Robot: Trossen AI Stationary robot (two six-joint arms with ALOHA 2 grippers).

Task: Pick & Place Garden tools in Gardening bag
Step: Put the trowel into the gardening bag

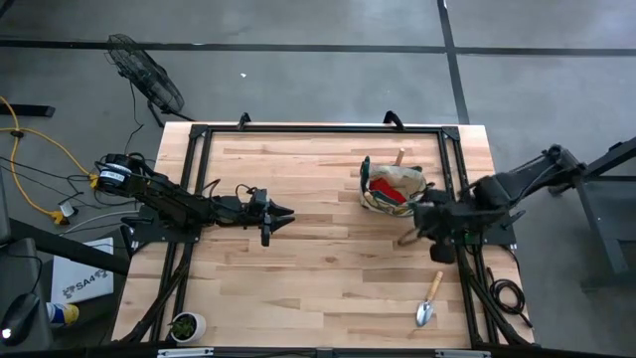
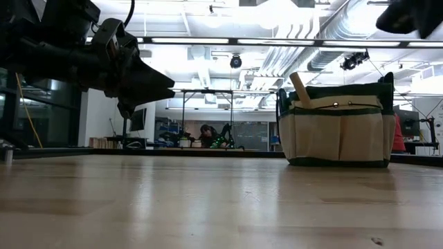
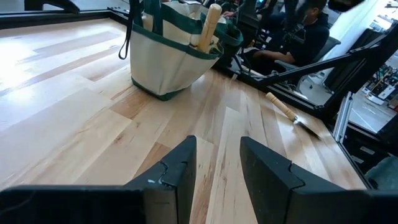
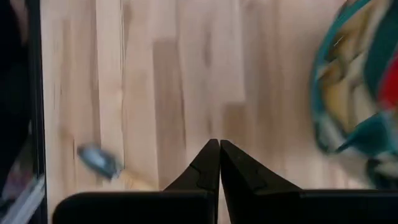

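r end effector point(image 4: 219, 149) pressed together, empty, above table point(image 1: 328, 249) near gardening bag point(image 1: 393, 187). l end effector point(image 3: 217, 163) spread, mid-table. trowel point(image 1: 429, 300) by right edge.

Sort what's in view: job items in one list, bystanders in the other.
Job: gardening bag with a wooden handle and something red inside; trowel lying on the table; left gripper, empty; right gripper, shut, empty.

Bystanders: floor fan, small potted plant, yellow cable.
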